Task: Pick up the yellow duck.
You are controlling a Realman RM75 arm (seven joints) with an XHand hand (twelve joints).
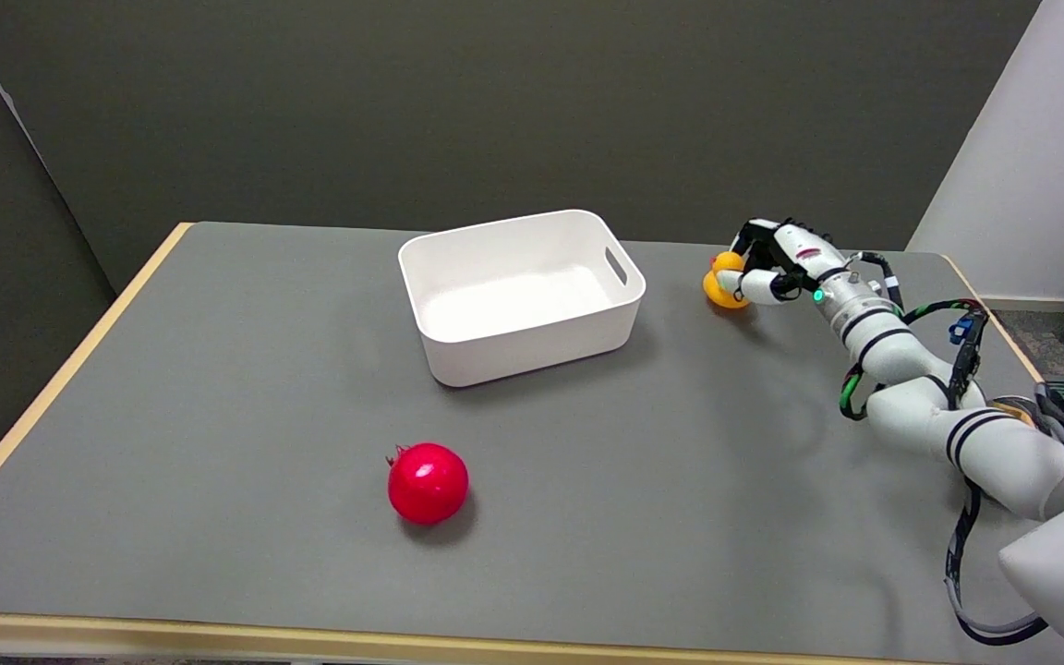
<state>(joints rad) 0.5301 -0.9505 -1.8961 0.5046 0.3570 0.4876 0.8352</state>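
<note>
Head view: the yellow duck [719, 288] is held in the robot hand [772, 263] at the far right part of the table [218, 388], roughly at two o'clock from the table's middle. The fingers [754, 285] are wrapped around the duck, one white finger being laid across its near side and black finger parts being closed over its top and far side. The duck is seen at nine o'clock from the middle of the robot hand, so that its yellow body sticks out past the fingers toward the white bin [521, 292]. Only the left part of the duck is shown; the rest is covered by the hand. A soft shadow is cast on the grey surface just below the duck, at about five o'clock from it; whether the duck is raised off the table or touching it cannot be told for certain.

The white arm [920, 397] is stretched in from the lower right corner, and a small green light is lit at the wrist. The white bin is set at nine o'clock from the duck, near it but apart, and nothing is seen inside it. A red pomegranate [428, 482] is placed well apart from the duck, at seven o'clock from the bin, on the near half of the table.
</note>
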